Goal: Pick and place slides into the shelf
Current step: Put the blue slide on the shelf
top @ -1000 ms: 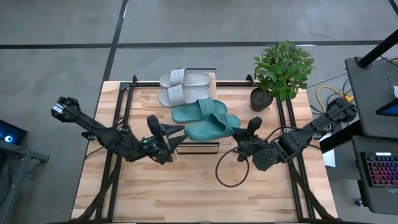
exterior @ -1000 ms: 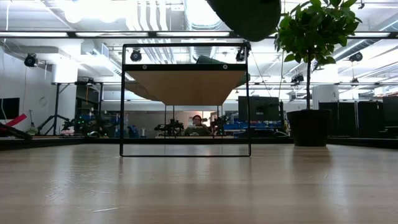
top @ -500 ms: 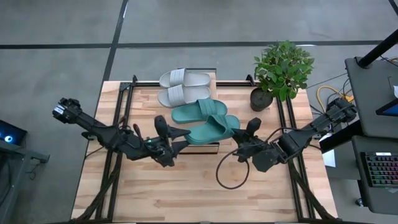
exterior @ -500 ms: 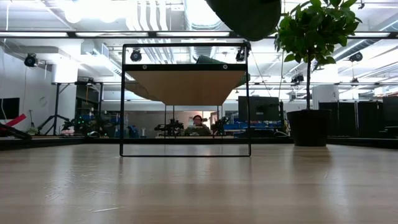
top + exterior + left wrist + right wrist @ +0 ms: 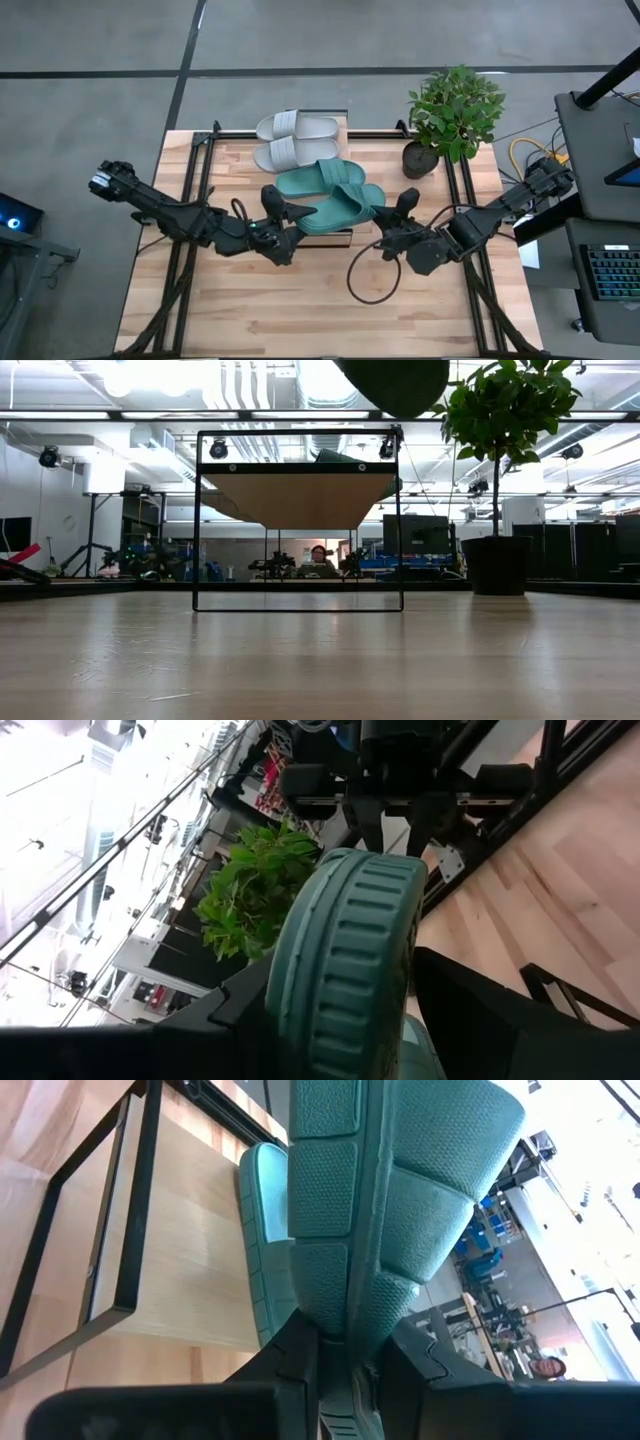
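Two pale grey slides (image 5: 297, 126) (image 5: 289, 152) and one teal slide (image 5: 320, 178) lie sole-down on the plank top of the shelf (image 5: 336, 236). The second teal slide (image 5: 342, 205) hangs over the shelf's near end, and my right gripper (image 5: 392, 208) is shut on its right end. My left gripper (image 5: 295, 213) stands open at the slide's left end (image 5: 345, 960), one finger on each side. Whether those fingers touch the slide, I cannot tell. In the low view the held slide (image 5: 392, 382) shows dark above the shelf top (image 5: 300, 495). My right gripper pinches the teal slide's right end (image 5: 345, 1325) between its two fingers, across the thickness of the sole. The fingers (image 5: 295, 1355) come from the table's right, slanting a little down. The slide is lifted clear of the shelf and held roughly level, its sole (image 5: 400, 1170) facing down.
A potted plant (image 5: 452, 115) stands at the table's far right, close to the shelf. A black cable loop (image 5: 372, 272) hangs below my right arm. Dark frame rails (image 5: 190, 200) run along both table sides. A person (image 5: 318, 558) sits in the room beyond.
My left gripper has moved toward the table's right, onto the held slide's left end, with its finger gap unchanged. The teal slide and my right gripper have stayed where they were.
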`<state>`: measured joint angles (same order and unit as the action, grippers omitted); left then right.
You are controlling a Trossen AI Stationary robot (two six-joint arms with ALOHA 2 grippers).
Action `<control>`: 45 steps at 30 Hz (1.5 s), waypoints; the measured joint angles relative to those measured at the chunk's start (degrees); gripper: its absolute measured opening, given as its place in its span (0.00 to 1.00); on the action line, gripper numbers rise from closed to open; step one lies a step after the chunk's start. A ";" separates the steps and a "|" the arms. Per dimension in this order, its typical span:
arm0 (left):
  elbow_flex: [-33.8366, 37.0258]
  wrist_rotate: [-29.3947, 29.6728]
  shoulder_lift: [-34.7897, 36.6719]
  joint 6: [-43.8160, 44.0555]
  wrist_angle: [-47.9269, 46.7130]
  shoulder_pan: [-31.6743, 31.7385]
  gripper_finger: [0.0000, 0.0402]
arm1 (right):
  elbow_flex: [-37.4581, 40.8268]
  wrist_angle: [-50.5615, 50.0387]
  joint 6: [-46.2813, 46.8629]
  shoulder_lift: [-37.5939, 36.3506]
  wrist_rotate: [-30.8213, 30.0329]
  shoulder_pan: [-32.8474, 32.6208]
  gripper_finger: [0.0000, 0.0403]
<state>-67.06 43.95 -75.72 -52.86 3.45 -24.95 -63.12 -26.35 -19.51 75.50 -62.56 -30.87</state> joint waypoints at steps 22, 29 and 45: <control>-0.40 -2.95 0.47 -0.05 -4.34 0.13 0.09 | -0.06 0.22 -0.06 0.00 -0.15 0.00 0.13; -0.29 -2.07 0.61 0.00 -4.02 0.09 0.09 | -1.03 -0.30 0.85 -0.18 -0.87 0.00 0.39; 9.79 -5.10 15.89 4.50 -7.42 -6.65 0.09 | 0.62 -3.52 7.33 -10.65 0.17 -6.06 0.58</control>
<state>-57.28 38.84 -59.83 -48.36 -3.97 -31.60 -62.49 -29.87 -12.19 64.85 -62.39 -36.94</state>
